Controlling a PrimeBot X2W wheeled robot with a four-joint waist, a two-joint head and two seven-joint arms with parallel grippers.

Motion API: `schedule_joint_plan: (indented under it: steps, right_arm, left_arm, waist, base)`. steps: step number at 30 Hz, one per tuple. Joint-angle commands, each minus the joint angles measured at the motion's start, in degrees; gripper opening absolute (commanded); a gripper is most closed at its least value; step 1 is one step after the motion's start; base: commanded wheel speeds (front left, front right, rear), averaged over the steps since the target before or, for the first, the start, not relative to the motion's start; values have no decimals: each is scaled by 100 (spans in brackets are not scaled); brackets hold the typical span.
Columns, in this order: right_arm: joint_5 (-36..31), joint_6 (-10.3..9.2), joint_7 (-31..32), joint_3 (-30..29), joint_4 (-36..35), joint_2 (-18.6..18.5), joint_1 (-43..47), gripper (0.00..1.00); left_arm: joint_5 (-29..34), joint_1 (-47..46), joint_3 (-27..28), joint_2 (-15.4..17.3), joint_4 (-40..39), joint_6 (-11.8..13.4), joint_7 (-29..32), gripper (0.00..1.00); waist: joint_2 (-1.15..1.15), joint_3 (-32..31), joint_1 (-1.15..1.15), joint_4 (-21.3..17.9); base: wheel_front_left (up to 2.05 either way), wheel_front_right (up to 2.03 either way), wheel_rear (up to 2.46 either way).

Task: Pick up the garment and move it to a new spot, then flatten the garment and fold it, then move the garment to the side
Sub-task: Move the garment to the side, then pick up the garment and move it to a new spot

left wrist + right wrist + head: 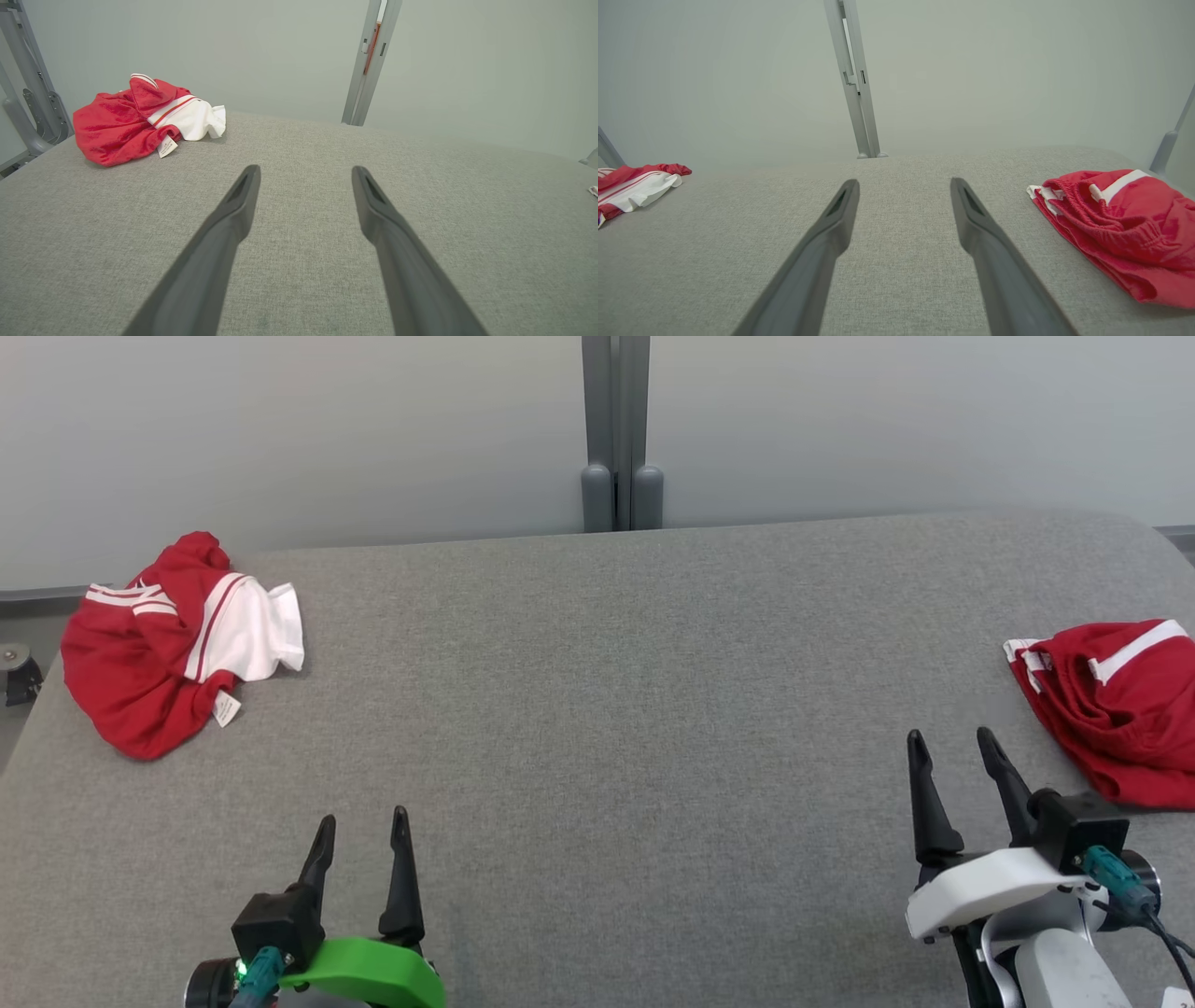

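A crumpled red and white garment (163,639) lies at the far left of the grey table (597,728); the left wrist view has it at the upper left (135,119), the right wrist view at the left edge (633,186). A second red garment with white stripes (1116,705) lies folded at the right edge (1120,224). My left gripper (362,831) hangs open over the near left of the table (306,175), holding nothing. My right gripper (952,747) stands open just left of the folded garment (903,186), apart from it.
A grey metal post (616,429) rises behind the table's far edge, before a pale wall. Frame parts stand off the table's left corner (28,102). The table's rounded far right corner (1120,532) lies beyond the folded garment.
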Motion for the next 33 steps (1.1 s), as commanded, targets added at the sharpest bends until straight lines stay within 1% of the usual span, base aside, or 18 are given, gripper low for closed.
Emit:
schedule_joint_plan:
  steps: [1,7,14,18,21,25,29,33]
  right_arm:
    - [68,-7,-15,56,-56,-9,131,100]
    - [181,-7,-15,202,-105,-8,295,100]
    - [136,-7,-10,240,-69,-7,358,100]
    - [139,-7,-10,231,-54,-7,389,100]
    - [89,-7,-11,213,-75,-7,405,100]
    - [141,-7,-11,213,-126,-7,441,100]
    - [192,-7,-12,210,-174,-5,447,100]
    - [233,-7,-14,253,-199,-6,386,100]
  left_arm:
    - [50,67,-42,16,-15,-6,-2,100]
    - [82,60,-138,15,11,-14,-2,100]
    - [91,83,-204,15,61,-25,-2,100]
    - [99,89,-223,15,73,-38,-2,100]
    - [113,62,-251,16,89,-33,-1,100]
    - [144,-28,-294,17,91,-24,-2,100]
    - [220,-118,-272,19,64,-20,-2,100]
    - [281,-136,-137,18,39,-23,-2,100]
  waist:
    - [0,-10,0,-2]
    - [0,-25,0,-30]
    - [0,-70,0,-26]
    - [0,-90,0,12]
    - [0,-86,0,114]
    - [0,-60,0,431]
    - [0,-18,0,937]
    - [0,29,0,1497]
  base:
    - [0,0,0]
    - [0,0,0]
    - [0,0,0]
    - [0,0,0]
    - [0,0,0]
    - [0,0,0]
    - [0,0,0]
    - [0,0,0]
